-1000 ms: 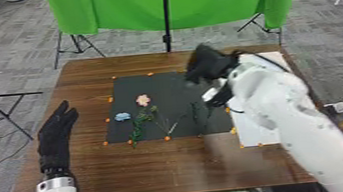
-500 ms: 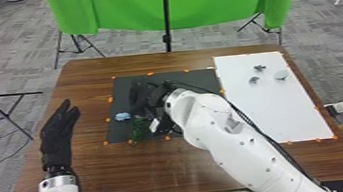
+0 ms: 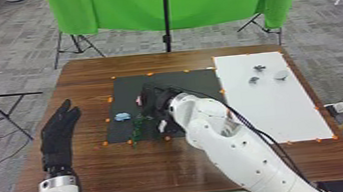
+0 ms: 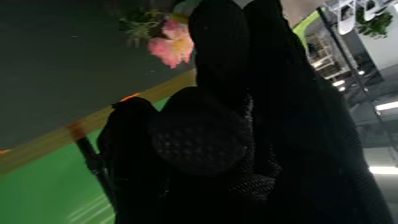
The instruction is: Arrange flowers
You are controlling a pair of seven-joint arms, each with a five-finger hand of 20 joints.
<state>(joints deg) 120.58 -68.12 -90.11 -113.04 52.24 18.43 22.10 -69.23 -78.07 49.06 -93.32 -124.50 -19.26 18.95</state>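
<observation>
- The left hand (image 3: 58, 131) lies at the left side of the brown table (image 3: 129, 168), well apart from the flowers. Its fingers are half bent and point toward the far side, pressed on nothing that I can make out.
- The right hand (image 3: 157, 101) is over the dark mat (image 3: 198, 80), its white arm (image 3: 235, 146) reaching in from the near right. This hand is nearly closed; whether it is pinching something, I cannot tell.
- The pink flower (image 4: 171, 42) is just beside the right hand's black glove in the wrist view, with green leaves (image 4: 138, 24) next to it. In the head view a bit of its pink shows at the left side of that hand. I cannot tell whether the hand touches it.
- The blue flower (image 3: 122, 117) lies on the left part of the mat, to the left of the right hand and apart from it.
- A green sprig (image 3: 137, 130) lies nearer than the blue flower and a little to its right, stretching toward the mat's near edge.
- On the right side of the table is a white sheet (image 3: 276, 112). Two small grey pieces (image 3: 259, 68) and a pale rounded piece (image 3: 281, 75) sit on its far part, the pale one to the right.
- Small orange marks (image 3: 166, 138) run along the mat's edges.
- Beyond the far edge of the table hangs a green cloth (image 3: 116, 11).
</observation>
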